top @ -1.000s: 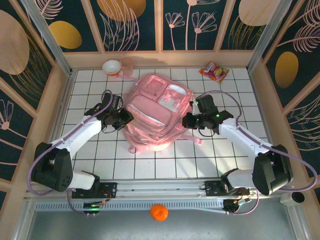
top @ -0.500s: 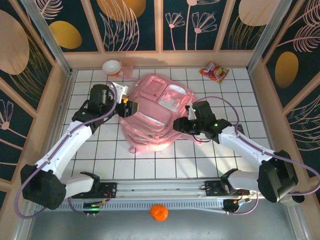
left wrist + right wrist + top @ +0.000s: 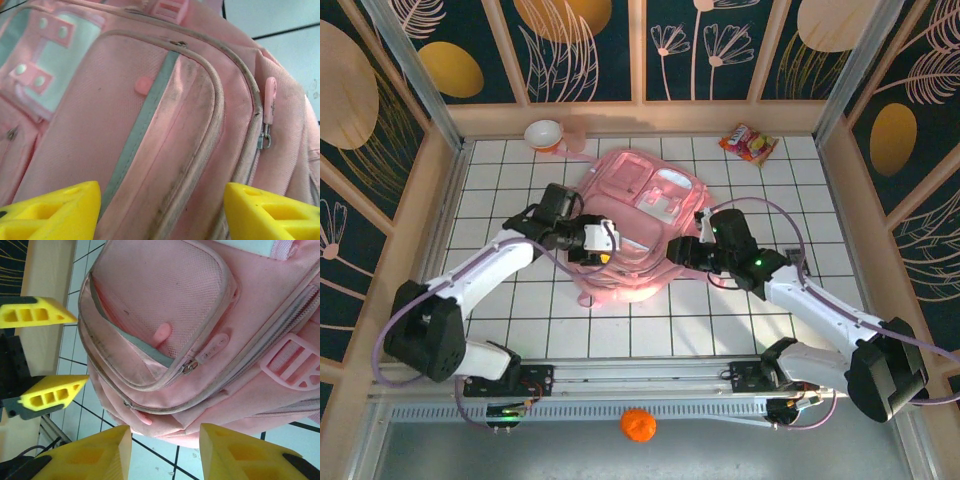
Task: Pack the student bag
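Pink fabric is the trouble here: the student bag lies slumped in the middle of the tiled counter, soft and with no stiff edge to bite on. The left gripper hovers at the bag's left flank, its jaws spread wide with nothing between them. In the left wrist view its yellow fingertips sit at the bottom corners, straddling a closed front pocket. The right gripper is at the bag's lower right, jaws likewise parted and empty, facing the mesh pocket.

As I judge the risks, the zipper pull at the right of the left wrist view is small and lies flat on the cloth. Closing jaws could pinch fabric instead and drag the whole bag across the counter. The two grippers are near each other across the bag's lower end, so a careless reach could knock one against the other. The snack packet at upper right and the small bowl at upper left lie well apart from the bag. I cannot tell whether any compartment is open enough to take them.
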Controlling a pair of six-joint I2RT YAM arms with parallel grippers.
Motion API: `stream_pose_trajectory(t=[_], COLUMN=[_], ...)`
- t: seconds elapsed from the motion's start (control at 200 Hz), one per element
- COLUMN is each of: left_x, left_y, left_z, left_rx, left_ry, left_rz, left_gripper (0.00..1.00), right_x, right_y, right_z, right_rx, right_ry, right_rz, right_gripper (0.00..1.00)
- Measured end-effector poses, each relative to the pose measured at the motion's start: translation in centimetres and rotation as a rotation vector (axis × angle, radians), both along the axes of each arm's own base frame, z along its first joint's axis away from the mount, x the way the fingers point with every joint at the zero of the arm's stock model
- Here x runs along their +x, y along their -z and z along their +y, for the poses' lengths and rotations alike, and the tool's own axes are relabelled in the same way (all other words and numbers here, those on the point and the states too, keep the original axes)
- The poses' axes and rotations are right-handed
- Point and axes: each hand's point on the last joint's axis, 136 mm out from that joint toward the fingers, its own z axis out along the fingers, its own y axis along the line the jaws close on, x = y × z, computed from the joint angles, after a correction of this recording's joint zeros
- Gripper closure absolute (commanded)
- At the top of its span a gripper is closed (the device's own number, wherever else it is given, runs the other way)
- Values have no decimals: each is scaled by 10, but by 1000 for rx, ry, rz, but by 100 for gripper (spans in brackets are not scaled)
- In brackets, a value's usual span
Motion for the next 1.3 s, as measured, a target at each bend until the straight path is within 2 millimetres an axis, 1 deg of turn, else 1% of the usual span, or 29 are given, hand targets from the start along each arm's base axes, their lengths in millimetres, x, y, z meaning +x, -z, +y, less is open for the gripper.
stream_pose_trajectory(t=[0.115, 0.26, 0.315, 0.355, 0.415, 0.44, 0.465, 0.49, 0.505, 0.551, 0.591, 0.621, 0.686, 0.791, 0.866, 0.946, 1.036, 1.141, 1.206, 1.301], left_x=[3, 6, 9, 12, 17, 19, 21, 23, 23, 23, 22, 23, 24, 27, 33, 38, 39, 39, 37, 35], left_y=[10, 26, 31, 34, 37, 38, 39, 39, 39, 38, 38, 36, 23, -13, -41, -59, -66, -64, -63, -62], left_z=[-7, -8, -7, -7, -6, -6, -6, -6, -6, -7, -7, -9, -14, -22, -29, -34, -37, -38, -39, -41], left_rx=[50, 116, 135, 149, 168, 174, 179, 185, 184, 182, 176, 166, 117, 14, -56, -102, -127, -134, -139, -149], left_ry=[49, 72, 74, 73, 66, 59, 49, 51, 43, 41, 34, 28, -1, -54, -88, -116, -133, -142, -142, -139], left_rz=[-19, -37, -45, -55, -76, -83, -89, -98, -96, -94, -88, -88, -84, -93, -97, -97, -76, -43, -27, -9], left_gripper=[34, 32, 32, 35, 42, 47, 58, 73, 79, 93, 100, 100, 100, 100, 100, 100, 100, 100, 100, 100], right_x=[-1, -2, -2, -2, -3, -4, -5, -6, -7, -10, -13, -15, -19, -27, -34, -39, -39, -32, -27, -16], right_y=[0, 0, 0, 0, 0, -1, -2, -3, -3, -6, -8, -10, -15, -20, -21, -20, -11, -5, -6, -13], right_z=[1, 2, 2, 3, 3, 3, 4, 4, 4, 5, 6, 6, 6, 9, 17, 25, 28, 27, 26, 28], right_rx=[-3, -4, -4, -4, -6, -5, -3, -2, -2, 2, 6, 9, 15, 28, 29, 21, -12, -53, -66, -63], right_ry=[-1, -4, -4, -4, -4, -6, -9, -12, -13, -21, -26, -29, -39, -65, -94, -117, -121, -101, -90, -84], right_rz=[0, -1, -1, -2, -6, -9, -13, -17, -21, -30, -41, -50, -81, -122, -135, -147, -149, -165, -189, -226], right_gripper=[60, 60, 60, 59, 59, 59, 59, 59, 59, 59, 59, 59, 56, 55, 55, 55, 54, 51, 50, 50])
